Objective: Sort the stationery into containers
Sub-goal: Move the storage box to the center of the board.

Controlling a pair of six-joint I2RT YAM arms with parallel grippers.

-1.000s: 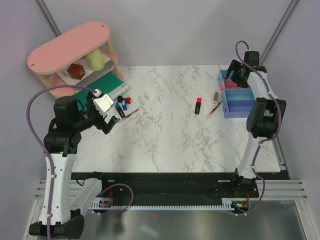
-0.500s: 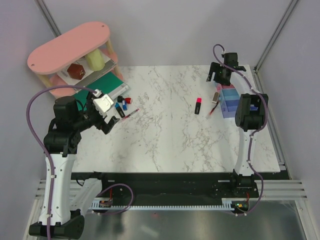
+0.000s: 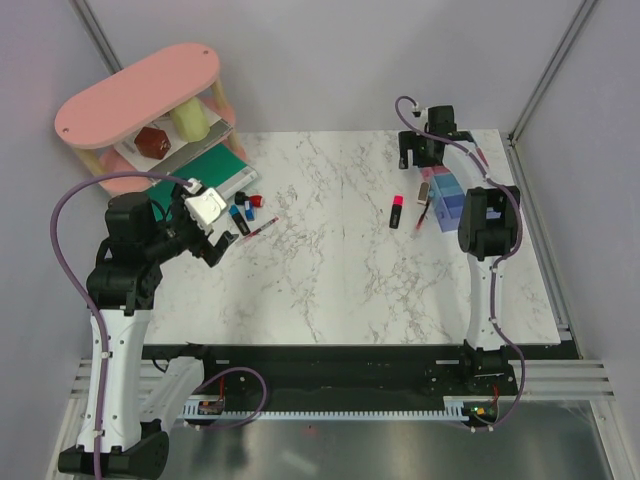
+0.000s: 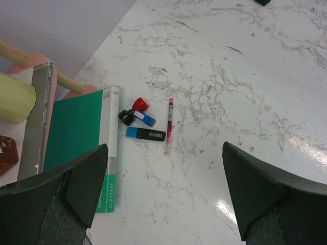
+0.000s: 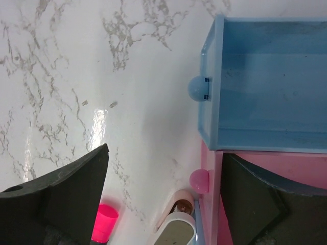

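Left fingers (image 3: pixel 210 243): spread wide, nothing between them; held above the left part of the surface (image 3: pixel 330 280).
Right fingers (image 3: pixel 418 155): spread wide, nothing held; above the far right of the surface, with the pink bin's front wall between them.
Bins: a row at the right edge, partly hidden by the right arm in the top view. The right wrist view shows a light blue bin (image 5: pixel 210 102) and a pink bin (image 5: pixel 210 163) touching side by side, each with a round knob on its front.
Beige block (image 5: pixel 176 224): on the surface, against the pink bin's front.
Marker (image 3: pixel 397 210): pink cap, lying just left of the block.
Thin red pen (image 3: pixel 423 215): on the surface between marker and bins.
Left cluster: second red pen (image 4: pixel 169 125), blue-and-black piece (image 4: pixel 145 133), small blue piece (image 4: pixel 144 118) and red-capped piece (image 4: pixel 138 104), close together just beside the green folder (image 4: pixel 76 127).
Pink shelf (image 3: pixel 140 90): far left corner.
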